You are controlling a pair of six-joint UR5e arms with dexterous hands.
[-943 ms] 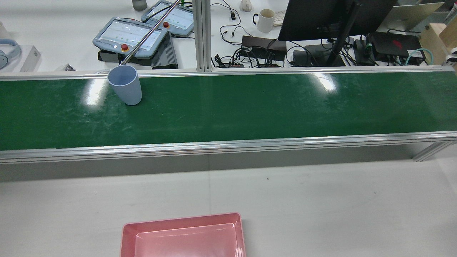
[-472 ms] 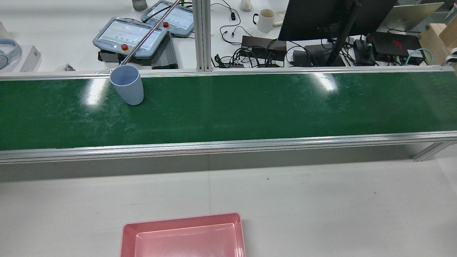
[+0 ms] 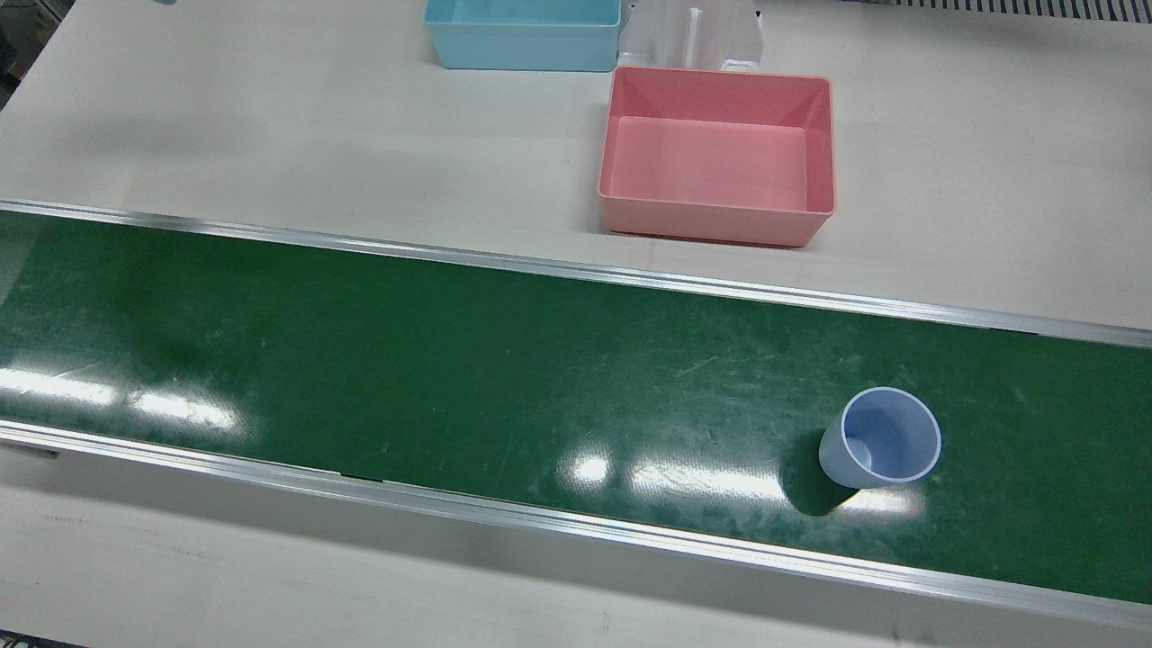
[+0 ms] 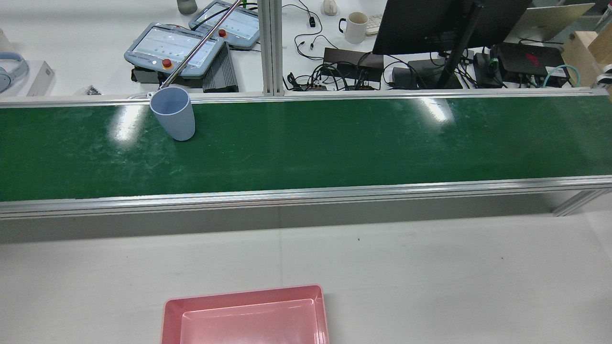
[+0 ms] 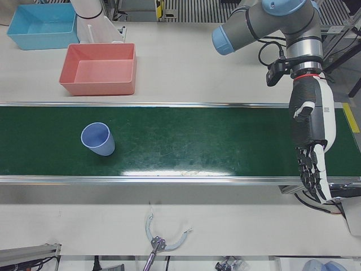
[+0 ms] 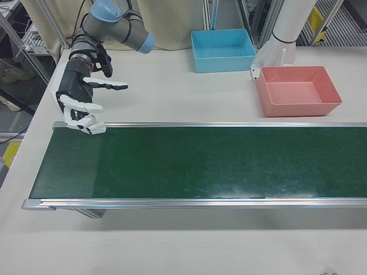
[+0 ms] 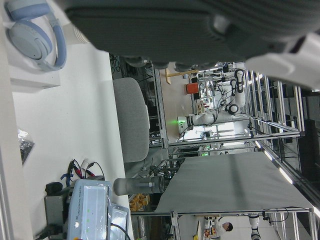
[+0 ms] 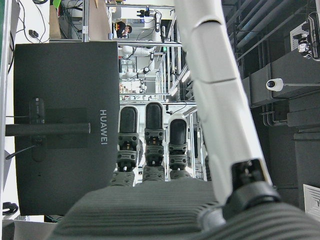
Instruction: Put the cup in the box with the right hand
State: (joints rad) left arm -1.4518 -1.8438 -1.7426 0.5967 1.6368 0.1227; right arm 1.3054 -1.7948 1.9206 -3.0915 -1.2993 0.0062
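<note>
Main risk, as a judgement: the cup [image 3: 880, 438] is sitting upright on the green belt [image 3: 450, 360] toward the robot's left end, close to the operators' edge, while the right hand [image 6: 80, 103] is waiting at the opposite end, so the two are well apart; if the belt is carrying the cup along, a late or mistimed reach is likely to miss it, and a sideways knock from the fingers is likely to tip a light, tall, open-mouthed cup and send it rolling toward the rail. A second risk: the pink box [image 3: 717, 153] is lying across the belt on the robot's side of the white table [image 3: 270, 117], just beside a blue box [image 3: 522, 31], so a loose carry could be ending in the wrong bin or catching the pink rim. A grabber tool [image 5: 161, 240] is lying on the operators' side near the cup and, in the rear view, a metal rod [image 4: 201, 43] is ending just behind the cup's rim; contact cannot be told. Pose now: the right hand is hovering over the far end of the belt, palm turned inward, fingers spread and slightly curled, holding nothing. The left hand [image 5: 311, 147] is held nearly level over its end of the belt at the operators' edge, fingers straight and close together, empty, well clear of the cup
</note>
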